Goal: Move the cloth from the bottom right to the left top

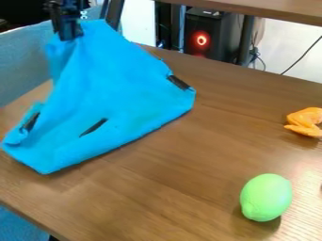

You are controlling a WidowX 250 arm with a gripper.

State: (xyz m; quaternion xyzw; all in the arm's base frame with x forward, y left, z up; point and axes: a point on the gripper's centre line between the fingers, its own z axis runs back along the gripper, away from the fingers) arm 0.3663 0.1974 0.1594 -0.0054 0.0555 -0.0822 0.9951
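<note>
Black and pointing down, the gripper is pinching the raised top of the blue cloth, its fingers closed on the fabric. Below it, the cloth is spreading over the brown table. Well apart from the gripper, a green rounded object and an orange object are resting.

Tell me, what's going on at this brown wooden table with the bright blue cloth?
A black two-finger robot gripper is holding the bright blue fabric cloth by its top, near the upper left of the view. The cloth is drawn up into a peak there, and its wide lower part spreads out over the left side of the brown wooden table. It hasn't been let go. A light green, roundish object and a small orange one sit off to the right.
</note>
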